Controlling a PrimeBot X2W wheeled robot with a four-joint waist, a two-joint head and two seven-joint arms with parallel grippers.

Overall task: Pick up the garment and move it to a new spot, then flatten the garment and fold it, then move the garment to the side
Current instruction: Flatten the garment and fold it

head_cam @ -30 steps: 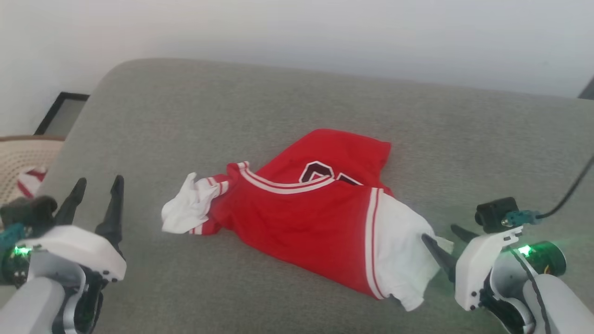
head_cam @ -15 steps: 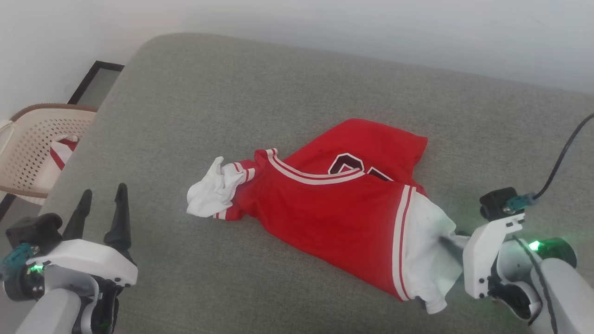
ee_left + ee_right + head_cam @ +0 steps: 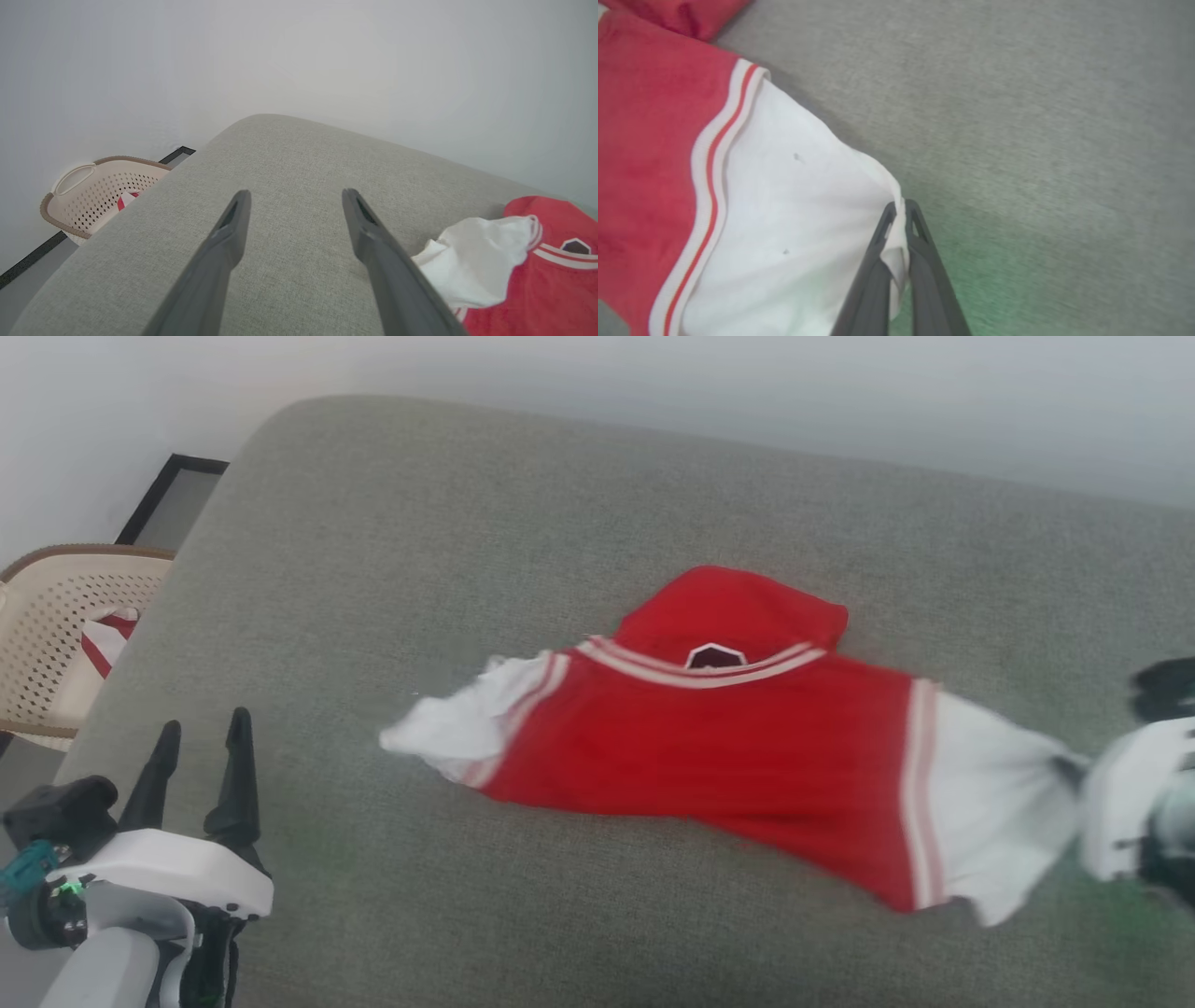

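Garment (image 3: 709, 756) lies spread across the middle of the grey cushion (image 3: 420, 523): red body, white sleeves, striped neck trim, and a dark bit of print at the collar. The sleeve (image 3: 784, 186) on the robot's right is stretched taut toward the right gripper (image 3: 901, 210), whose fingers are pressed together, pinching the sleeve's edge. That area is blurred in the head view. Left gripper (image 3: 203, 733) sits at lower left with fingers spread and nothing between them, well apart from the other sleeve. A beige perforated basket (image 3: 47, 616) stands left of the cushion with red-white cloth inside.
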